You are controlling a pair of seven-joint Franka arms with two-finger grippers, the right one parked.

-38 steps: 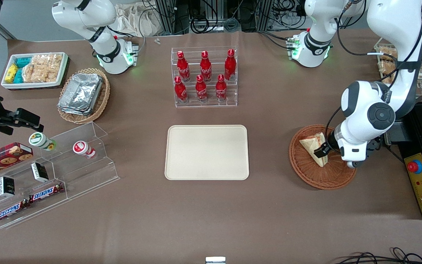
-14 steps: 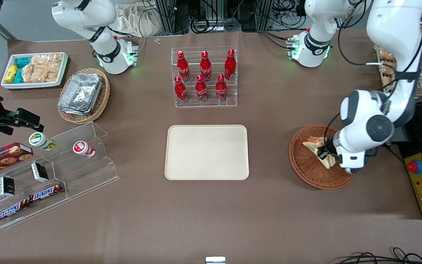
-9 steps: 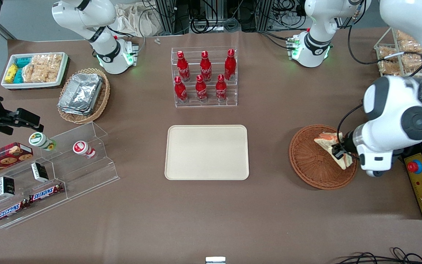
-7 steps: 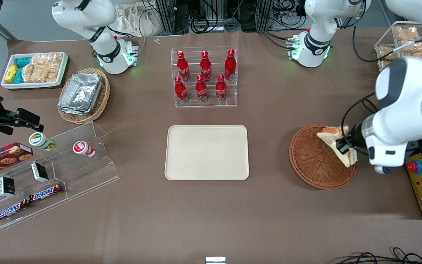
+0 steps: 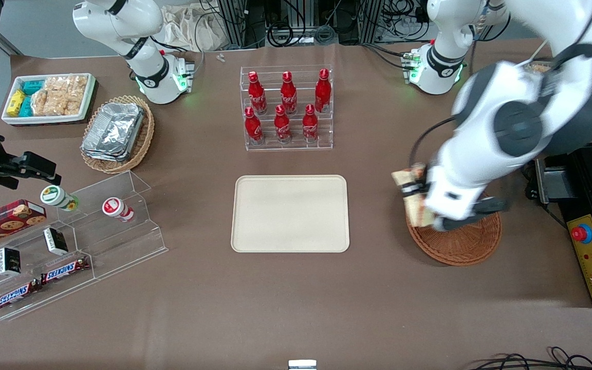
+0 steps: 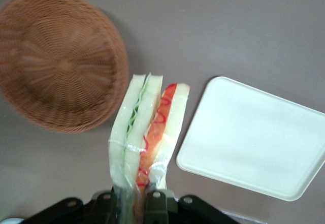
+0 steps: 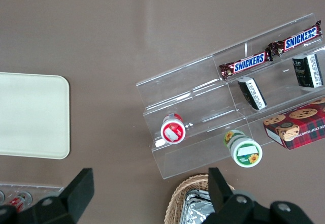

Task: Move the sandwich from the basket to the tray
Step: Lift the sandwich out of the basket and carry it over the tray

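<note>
My left gripper [image 5: 413,198] is shut on the sandwich [image 5: 413,202], a wrapped wedge of pale bread with red and green filling, and holds it in the air above the rim of the reddish-brown wicker basket [image 5: 460,244] that faces the tray. In the left wrist view the sandwich [image 6: 147,132] hangs between my gripper's [image 6: 138,203] fingers, with the empty basket [image 6: 58,69] and the cream tray [image 6: 254,137] below on the table. The cream-beige tray [image 5: 291,213] lies empty at the table's middle.
A clear rack of red bottles [image 5: 287,108] stands farther from the front camera than the tray. A tan basket of foil containers [image 5: 116,133], a white tray of snacks [image 5: 49,97] and a clear snack shelf [image 5: 70,236] lie toward the parked arm's end. A control box [image 5: 591,252] sits beside the basket.
The gripper lifted the sandwich out of the basket, swung outward first, then moved toward the tray; the sandwich now hangs over the basket's tray-side rim.
</note>
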